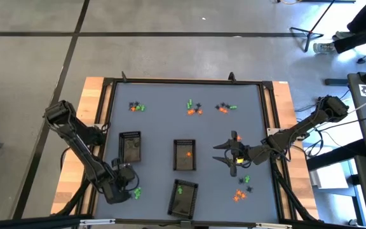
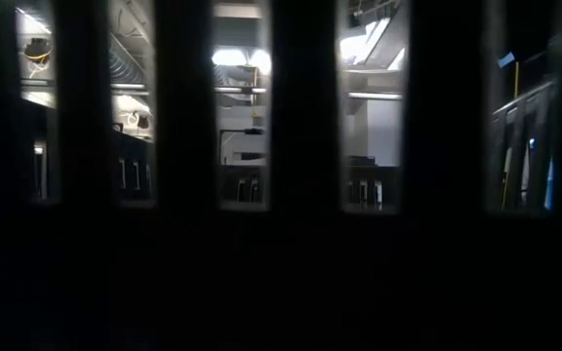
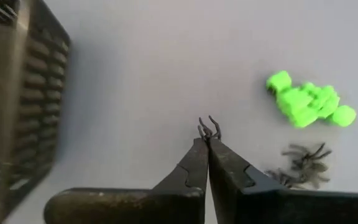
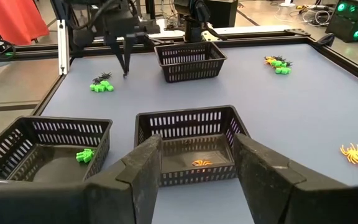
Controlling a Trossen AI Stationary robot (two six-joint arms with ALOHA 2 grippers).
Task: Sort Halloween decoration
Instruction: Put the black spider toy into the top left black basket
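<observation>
Left fingers: pressed together at the tips of the left gripper (image 3: 207, 142), pinching a small black spider (image 3: 209, 127) just above the surface (image 3: 154, 68).
Right fingers: part open on the right gripper (image 4: 197, 163), holding nothing, hovering at 3 o'clock of the middle tray (image 4: 191, 144).
Nearby pieces: a green cluster (image 3: 304, 101) and more black spiders (image 3: 300, 167) lie close to the left tips; you should lift straight up so they stay undisturbed.
Step in hand: judged as lift and carry. Confirm that the legs sit firmly between the tips before you move, since the piece is thin and may slip.
Left tray (image 1: 129, 147): at 12 o'clock of the left gripper; contents cannot be told.
Middle tray contents: one orange piece (image 4: 199, 163).
Near tray (image 1: 183, 197): one green piece (image 4: 83, 155).
Remaining decorations: mixed groups at 12 o'clock (image 1: 194, 108) and 4 o'clock (image 1: 243, 189) of the surface, unsorted.
</observation>
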